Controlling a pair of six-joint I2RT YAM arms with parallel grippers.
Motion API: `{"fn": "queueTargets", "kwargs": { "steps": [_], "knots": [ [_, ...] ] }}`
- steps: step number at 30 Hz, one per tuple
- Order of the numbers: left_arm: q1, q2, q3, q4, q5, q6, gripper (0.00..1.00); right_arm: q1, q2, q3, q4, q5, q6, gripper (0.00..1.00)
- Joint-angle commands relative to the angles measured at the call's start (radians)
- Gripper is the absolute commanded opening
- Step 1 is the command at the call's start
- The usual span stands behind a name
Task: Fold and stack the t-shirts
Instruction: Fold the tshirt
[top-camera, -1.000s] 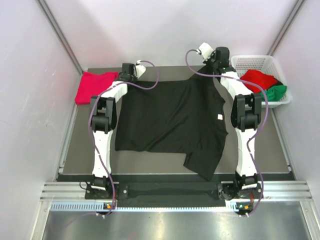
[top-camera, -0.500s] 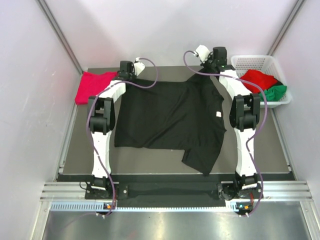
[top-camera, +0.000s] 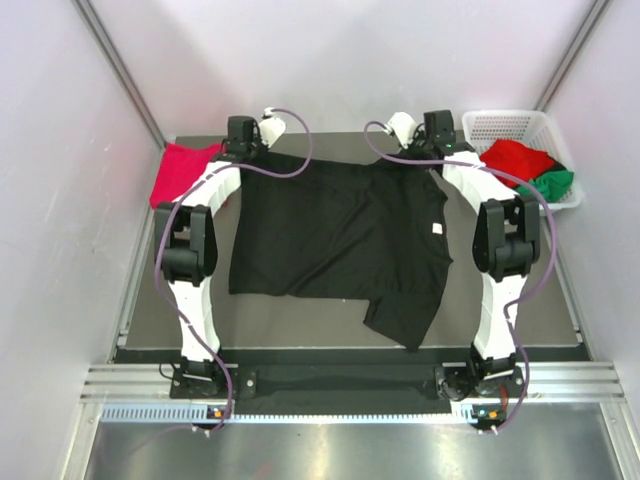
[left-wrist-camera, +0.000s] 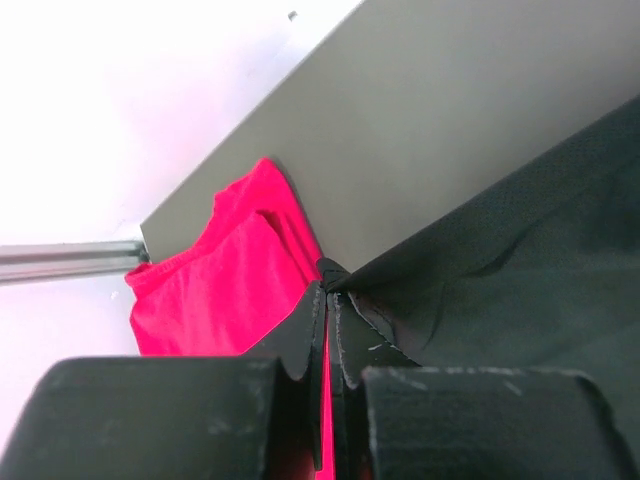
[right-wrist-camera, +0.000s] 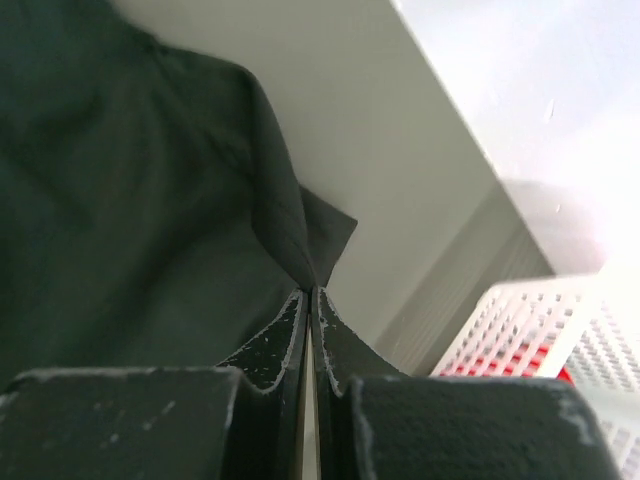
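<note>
Grey table (top-camera: 300, 322) between pale walls carries a large black cloth t-shirt (top-camera: 340, 230), spread flat from both pairs of fingers back toward the arm bases. A white plastic mesh basket (top-camera: 520, 122), out beyond the right fingers, holds a bright red tee (top-camera: 515, 157) and a green tee (top-camera: 553, 185). A crimson-pink cloth tee (top-camera: 180, 172) lies just outside the left fingers. Left fingers (left-wrist-camera: 312, 330) are pinched tight on the black shirt's far left edge, and right fingers (right-wrist-camera: 285, 335) are clamped on its far right edge.

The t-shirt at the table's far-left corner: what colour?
The t-shirt is crimson-pink, clearest in the left wrist view.
</note>
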Motion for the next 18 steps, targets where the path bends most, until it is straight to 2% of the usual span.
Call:
{"fn": "queueTargets", "kwargs": {
  "steps": [1, 8, 18],
  "knots": [
    [0.009, -0.087, -0.05, 0.02, 0.023, -0.003, 0.0, 0.004, -0.136, -0.055, 0.02, -0.011, 0.021, 0.0],
    [0.007, -0.114, -0.11, 0.034, 0.023, 0.016, 0.0, -0.001, -0.225, -0.144, 0.015, -0.005, 0.044, 0.0],
    [0.007, -0.096, -0.068, 0.029, 0.029, -0.014, 0.0, -0.024, -0.295, -0.169, -0.003, -0.003, 0.09, 0.0]
  ]
}}
